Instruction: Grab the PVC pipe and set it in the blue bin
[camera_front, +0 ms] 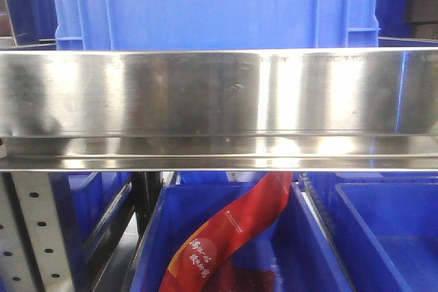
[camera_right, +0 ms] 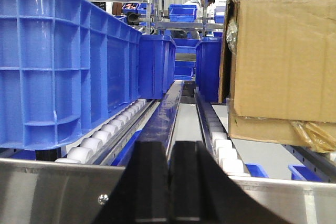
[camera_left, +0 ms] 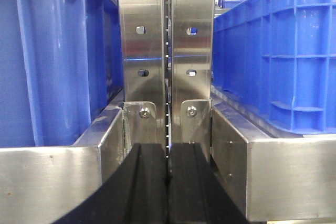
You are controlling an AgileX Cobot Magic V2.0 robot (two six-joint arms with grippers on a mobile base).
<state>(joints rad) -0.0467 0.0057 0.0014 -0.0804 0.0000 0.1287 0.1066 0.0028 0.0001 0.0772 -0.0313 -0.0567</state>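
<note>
in the front view a wide steel rail [camera_front: 219,111] crosses the whole middle of the frame. above it, in the upper part, stands a large blue crate [camera_front: 212,5]. below the rail, in the lower middle, there is a blue bin [camera_front: 226,244] with a red printed bag [camera_front: 233,237] lying slanted inside it. another blue bin [camera_front: 390,237] is at the lower right, just beside the first one

in the left wrist view the left gripper [camera_left: 168,182] is at the bottom centre. its two black fingers [camera_left: 144,187] are pressed together with only a thin line between them, and nothing is held. straight behind it two steel uprights [camera_left: 167,51] with holes rise in the middle of the frame, with a blue crate [camera_left: 52,56] on the left side and a blue crate [camera_left: 278,51] on the right side

in the right wrist view the right gripper [camera_right: 169,187] is also at the bottom centre, jaws closed together and empty. a blue crate [camera_right: 68,66] sits on white rollers [camera_right: 105,135] at the left, and a cardboard box [camera_right: 283,61] fills the upper right

the pvc pipe is not visible in any of the three views
</note>
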